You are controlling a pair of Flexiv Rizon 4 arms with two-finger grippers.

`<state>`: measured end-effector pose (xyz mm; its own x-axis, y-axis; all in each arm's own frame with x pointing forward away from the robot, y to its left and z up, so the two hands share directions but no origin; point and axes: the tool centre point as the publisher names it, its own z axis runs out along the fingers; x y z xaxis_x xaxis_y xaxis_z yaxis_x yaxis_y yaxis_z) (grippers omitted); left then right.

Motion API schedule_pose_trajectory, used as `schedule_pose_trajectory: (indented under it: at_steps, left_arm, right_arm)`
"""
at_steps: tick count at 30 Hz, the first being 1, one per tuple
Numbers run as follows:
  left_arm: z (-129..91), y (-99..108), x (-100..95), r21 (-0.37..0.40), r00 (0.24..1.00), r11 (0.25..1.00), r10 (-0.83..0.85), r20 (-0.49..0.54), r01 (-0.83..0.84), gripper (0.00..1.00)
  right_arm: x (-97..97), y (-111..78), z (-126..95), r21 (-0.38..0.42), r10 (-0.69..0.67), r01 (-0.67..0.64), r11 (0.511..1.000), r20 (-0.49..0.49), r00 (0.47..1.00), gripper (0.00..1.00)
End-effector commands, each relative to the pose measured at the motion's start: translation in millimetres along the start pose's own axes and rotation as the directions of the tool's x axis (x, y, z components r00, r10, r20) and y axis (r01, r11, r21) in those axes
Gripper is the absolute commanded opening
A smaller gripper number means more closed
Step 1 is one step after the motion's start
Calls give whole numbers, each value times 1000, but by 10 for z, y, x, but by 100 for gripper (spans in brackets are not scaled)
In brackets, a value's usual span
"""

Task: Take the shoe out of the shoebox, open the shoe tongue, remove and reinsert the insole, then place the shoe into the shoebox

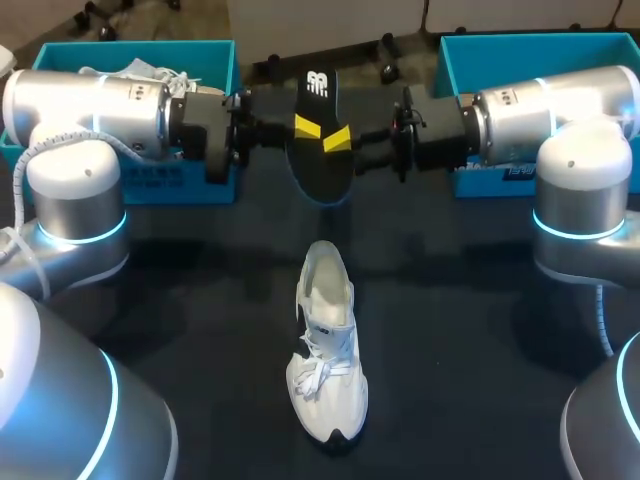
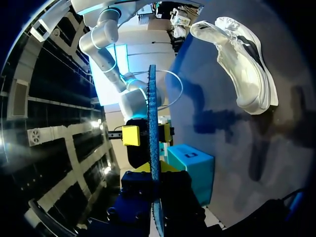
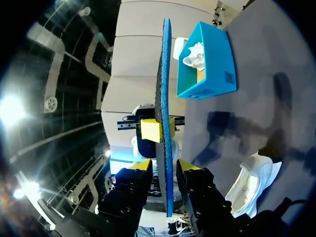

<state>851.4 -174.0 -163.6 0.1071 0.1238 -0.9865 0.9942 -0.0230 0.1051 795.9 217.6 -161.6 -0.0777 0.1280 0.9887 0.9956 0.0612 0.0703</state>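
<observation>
Insole (image 1: 320, 175) is out of the shoe and held off the worktop (image 1: 480, 330), over the middle toward the far edge, between both arms. Left hand (image 1: 307, 127) is clamped on one long edge. Right hand (image 1: 337, 140) is at the opposite edge; it is closing but not gripping yet. White shoe (image 1: 325, 350) sits upright mid-worktop nearer the near edge, toe toward that edge, laces loose, opening facing the insole. Teal shoeboxes are at the far left corner (image 1: 130, 45) and far right corner (image 1: 530, 40). Judgement: the insole is thin, light and floppy, so grip the side edge near the heel and feed it toe-first. The shoe is soft and light and will slide unless steadied at the heel collar.
</observation>
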Motion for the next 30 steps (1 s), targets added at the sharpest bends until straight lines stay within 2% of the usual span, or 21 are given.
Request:
schedule_pose_trajectory:
  at_steps: [1, 6, 10, 15, 17, 24, 25, 26, 27, 30]
  left_arm:
    - [8, 10, 17, -5, 1000, 1000, 5, 7, -5, 0]
    - [-7, 18, 27, -11, 1000, 1000, 4, 10, -4, 0]
    - [-4, 19, 28, -14, 1000, 1000, 7, 11, -7, 0]
    - [10, 24, 39, -15, 1000, 1000, 10, 11, -9, 0]
    - [12, 24, 39, -14, 1000, 1000, 9, 12, -9, 0]
    - [16, 30, 34, -13, 1000, 1000, -4, 10, 5, 0]
    - [2, 16, 23, -9, 1000, 1000, -15, 5, 15, 24]
    - [-15, -2, 13, -14, 1000, 1000, -19, -10, 19, 79]
    - [-38, -20, 3, -22, 1000, 1000, -12, -23, 11, 100]
    - [-172, -79, 3, -52, 997, 999, -9, -83, 4, 100]
  right_arm:
    - [-8, 16, 35, 0, 1, -1, 1000, -4, 1000, 28]
    - [2, 52, 63, 6, -4, 4, 1000, -12, 1000, 21]
    - [10, 75, 84, 11, -8, 8, 1000, -16, 1000, 20]
    - [-2, 88, 110, 14, -9, 10, 1000, -24, 1000, 9]
    - [-8, 86, 112, 10, -7, 7, 1000, -25, 1000, 0]
    - [-26, 72, 101, -16, -17, 16, 1000, -23, 1000, 0]
    - [-33, 69, 91, -20, -20, 20, 1000, -21, 1000, 0]
    - [-41, 67, 81, -25, -22, 22, 999, -18, 1000, 0]
    - [-51, 66, 64, -33, -28, 27, 999, -20, 999, 0]
    - [-72, 63, 1, -52, -46, 46, 998, -15, 999, 0]
